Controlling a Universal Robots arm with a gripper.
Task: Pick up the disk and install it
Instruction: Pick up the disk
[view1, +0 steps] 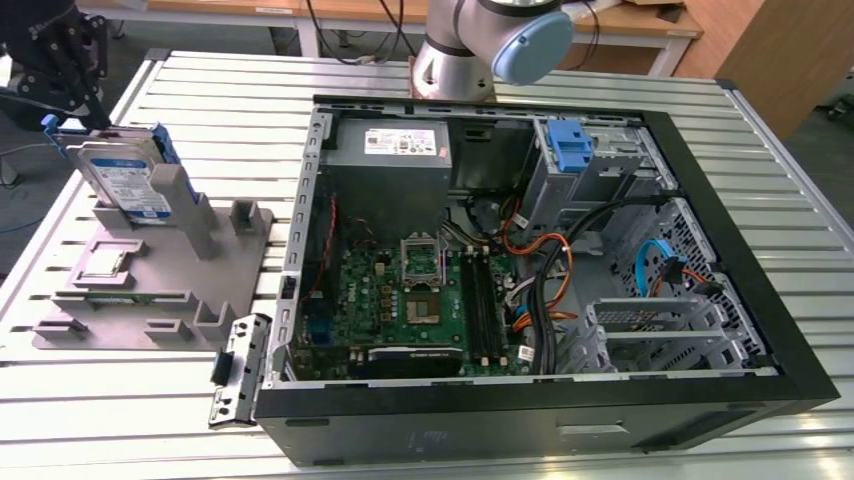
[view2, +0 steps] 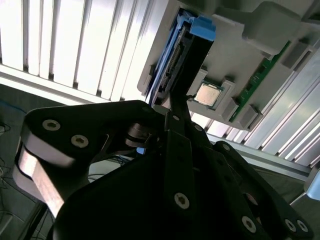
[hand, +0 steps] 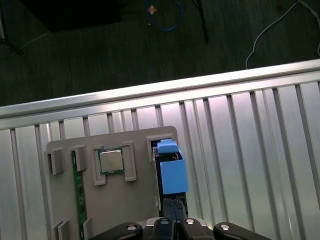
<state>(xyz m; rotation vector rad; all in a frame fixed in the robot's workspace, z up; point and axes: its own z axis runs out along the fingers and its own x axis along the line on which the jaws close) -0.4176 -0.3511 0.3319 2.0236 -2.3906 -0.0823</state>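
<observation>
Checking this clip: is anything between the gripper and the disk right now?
Nothing visible does. The gripper hangs directly over the disk, which stands upright in the grey holder on the table, outside the computer case. Both wrist views show the disk's top edge with no cable or part in between.

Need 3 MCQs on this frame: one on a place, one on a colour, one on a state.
1. Where is the disk?
A. lying on the floor
B. upright in the grey holder
C. in a person's hand

2. What colour are the disk's rails?
A. red
B. blue
C. yellow

3. How is the computer case?
A. open on top
B. closed
C. wrapped in plastic

Key:
1. B, it stands on edge in the holder.
2. B, blue in both wrist views.
3. A, the motherboard is exposed.
</observation>
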